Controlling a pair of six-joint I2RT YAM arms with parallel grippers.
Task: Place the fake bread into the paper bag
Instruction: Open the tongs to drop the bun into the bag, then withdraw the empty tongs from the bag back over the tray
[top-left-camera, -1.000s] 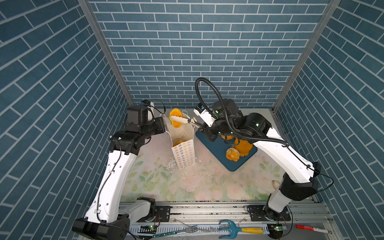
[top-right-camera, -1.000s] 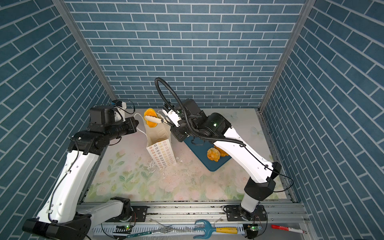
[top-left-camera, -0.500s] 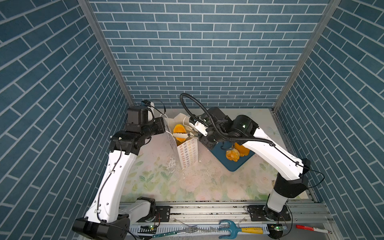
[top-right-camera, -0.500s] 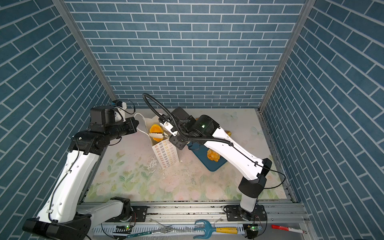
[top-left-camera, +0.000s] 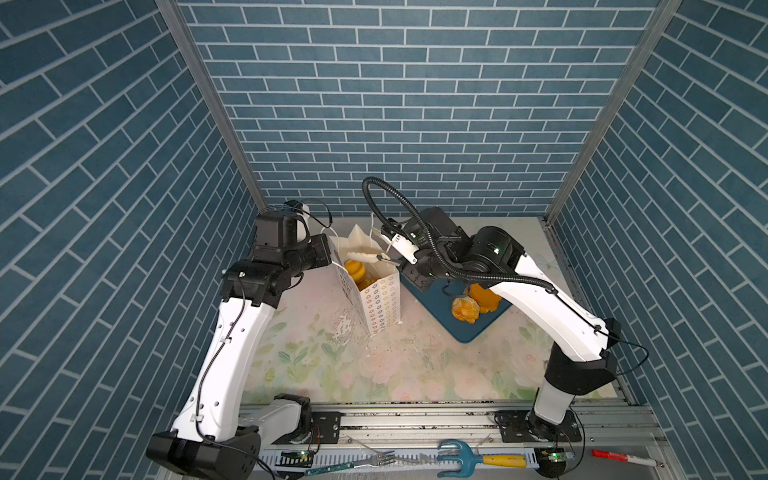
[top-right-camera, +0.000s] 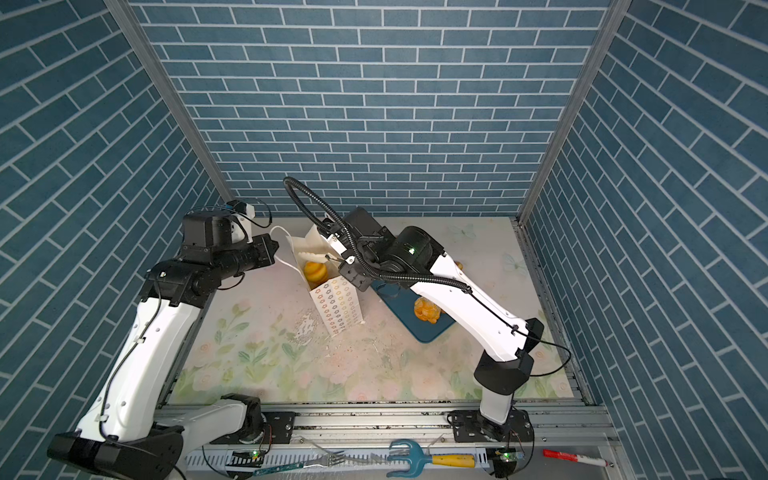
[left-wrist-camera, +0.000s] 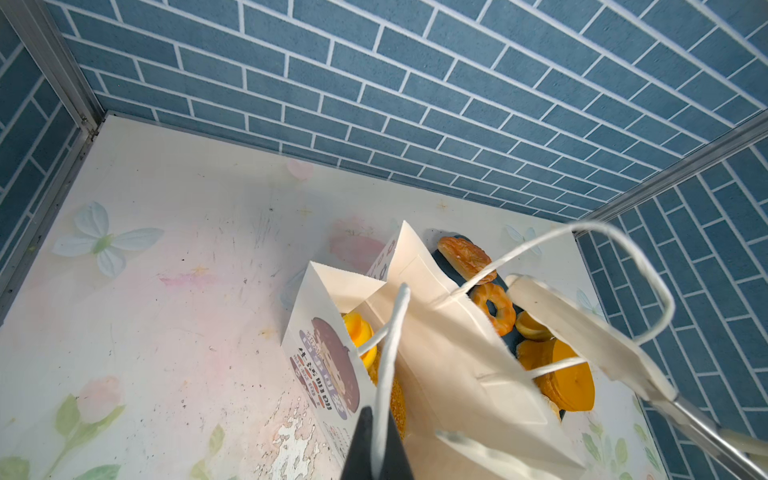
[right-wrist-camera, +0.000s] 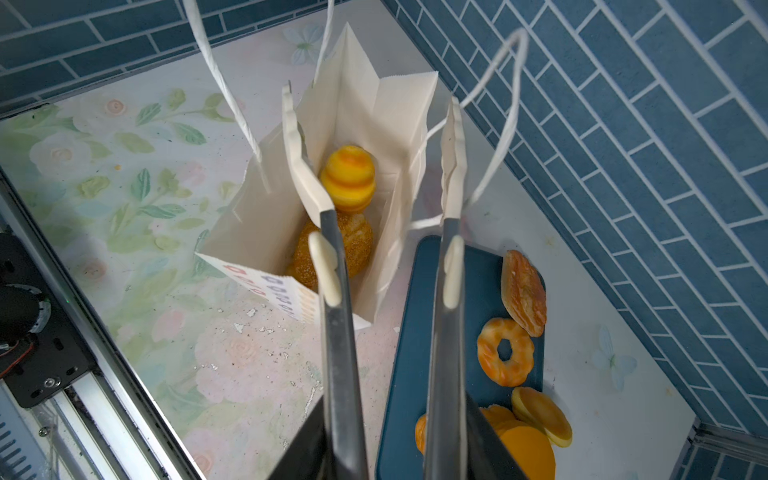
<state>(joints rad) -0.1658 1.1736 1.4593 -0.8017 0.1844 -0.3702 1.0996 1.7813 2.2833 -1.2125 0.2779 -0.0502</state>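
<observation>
The white paper bag (top-left-camera: 380, 299) (top-right-camera: 338, 303) stands upright left of the blue tray (top-left-camera: 465, 332). My left gripper (left-wrist-camera: 376, 446) is shut on one cord handle of the bag (left-wrist-camera: 436, 353). My right gripper (right-wrist-camera: 371, 99) holds its long white-tipped tongs open over the bag mouth, with nothing between them. A striped orange piece of fake bread (right-wrist-camera: 348, 178) (top-left-camera: 355, 270) lies inside the bag on a sesame bun (right-wrist-camera: 336, 249). On the tray (right-wrist-camera: 436, 332) lie a ring doughnut (right-wrist-camera: 505, 351), an oval loaf (right-wrist-camera: 523, 291) and a thick round cake (right-wrist-camera: 528, 453).
Blue brick walls close in the back and both sides of the floral table (top-left-camera: 415, 374). A fork (top-left-camera: 374, 459), a blue hand rake with a yellow handle (top-left-camera: 478, 459) and a red marker (top-left-camera: 623, 457) lie along the front rail.
The right gripper brought the striped bread down into the bag mouth and opened. The bread now lies inside the bag, free of the tongs. The left gripper kept hold of the handle.
</observation>
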